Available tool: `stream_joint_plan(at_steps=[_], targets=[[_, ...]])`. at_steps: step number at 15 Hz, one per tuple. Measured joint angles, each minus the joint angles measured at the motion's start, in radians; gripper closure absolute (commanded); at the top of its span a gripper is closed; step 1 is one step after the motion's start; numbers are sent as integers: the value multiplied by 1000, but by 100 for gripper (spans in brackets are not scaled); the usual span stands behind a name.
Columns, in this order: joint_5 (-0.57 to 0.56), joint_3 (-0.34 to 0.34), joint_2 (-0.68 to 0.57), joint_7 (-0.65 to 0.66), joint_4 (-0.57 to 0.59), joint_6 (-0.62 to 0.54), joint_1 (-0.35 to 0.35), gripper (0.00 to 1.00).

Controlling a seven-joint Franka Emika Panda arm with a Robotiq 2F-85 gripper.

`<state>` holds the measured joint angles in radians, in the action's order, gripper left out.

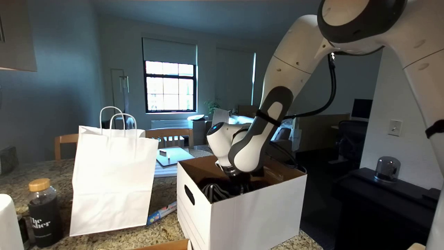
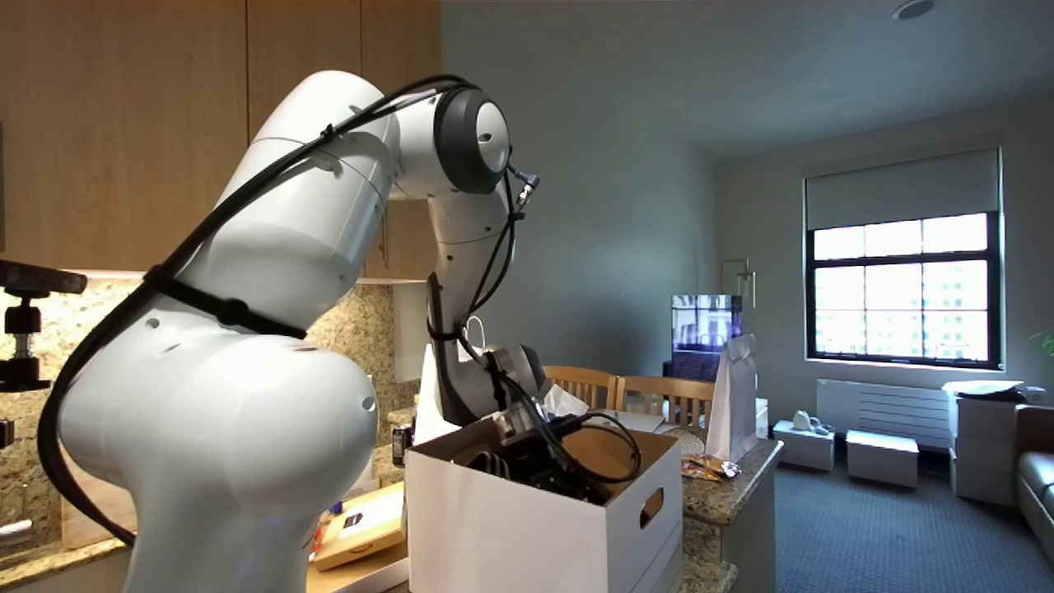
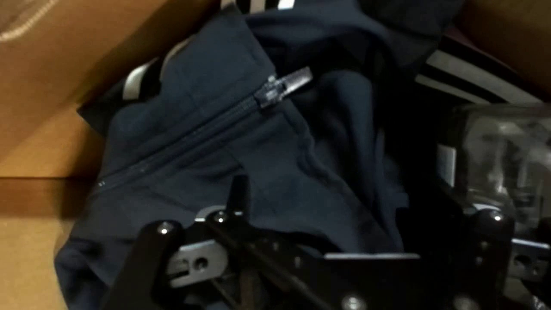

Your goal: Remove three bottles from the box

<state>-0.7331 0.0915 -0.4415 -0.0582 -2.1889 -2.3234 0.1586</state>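
Worktop [image 1: 160, 230], granite: box [image 1: 253, 225] near one edge, gripper [image 3: 366, 215] inside, spread wide over dark garment [image 3: 292, 185]; handled bag [image 1: 111, 184] near box. Beyond: chairs [image 2: 664, 385], window [image 1: 170, 93], blind [image 1: 170, 50] part-lowered; wooden cabinets [image 2: 123, 123].

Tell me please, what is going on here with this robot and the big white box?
The robot arm bends down into the white box on the counter, apparently to take three bottles out. In the wrist view, its jaws stand open over dark blue cloth with a zipper, and I see nothing held between them. A clear plastic object shows at the right edge; whether it is a bottle, I cannot tell. In both exterior views, the box walls hide much of the contents.
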Motion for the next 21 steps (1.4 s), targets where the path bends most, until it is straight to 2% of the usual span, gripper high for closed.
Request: stream_joint_plan(at_steps=[3, 7, 15, 21], targets=[[0, 3, 6, -13, -29, -100, 0, 0], [0, -6, 28, -16, -61, -156, -1, 0], [0, -10, 70, -3, -98, -167, 3, 0], [0, -41, 125, 31, -165, -167, -2, 0]])
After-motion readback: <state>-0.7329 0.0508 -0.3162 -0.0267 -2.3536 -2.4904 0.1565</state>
